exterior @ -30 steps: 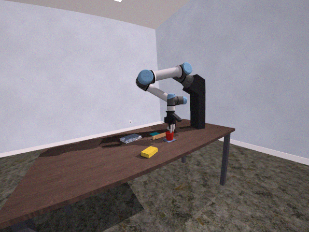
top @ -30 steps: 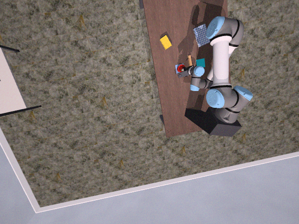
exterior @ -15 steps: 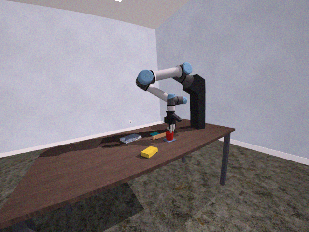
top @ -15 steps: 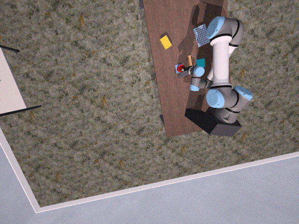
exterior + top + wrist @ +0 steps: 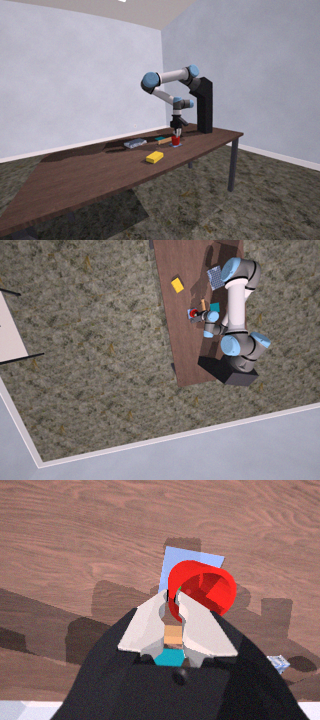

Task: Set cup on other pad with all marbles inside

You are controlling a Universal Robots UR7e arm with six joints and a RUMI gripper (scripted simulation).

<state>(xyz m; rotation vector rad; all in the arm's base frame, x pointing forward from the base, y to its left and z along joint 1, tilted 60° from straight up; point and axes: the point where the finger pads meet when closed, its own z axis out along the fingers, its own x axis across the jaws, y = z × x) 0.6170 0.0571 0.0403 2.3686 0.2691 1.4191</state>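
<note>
A red cup [image 5: 202,587] stands on a light blue pad [image 5: 192,560] near the table's edge; I cannot tell whether its base touches the pad. It also shows in the top and exterior views [image 5: 193,313] [image 5: 175,140]. My gripper [image 5: 170,590] comes from above and is shut on the cup's near wall, one finger inside and one outside. A speck of green shows inside the cup by the fingers; the marbles are otherwise hidden. The teal pad [image 5: 214,307] [image 5: 159,138] lies beyond a short wooden rail [image 5: 203,304] [image 5: 164,141], towards the arm's base.
A yellow block [image 5: 177,284] [image 5: 154,157] lies further along the table near the edge. A blue-white checkered box [image 5: 215,277] [image 5: 135,142] lies beyond the teal pad. The arm's black pedestal [image 5: 204,105] stands at the table's end.
</note>
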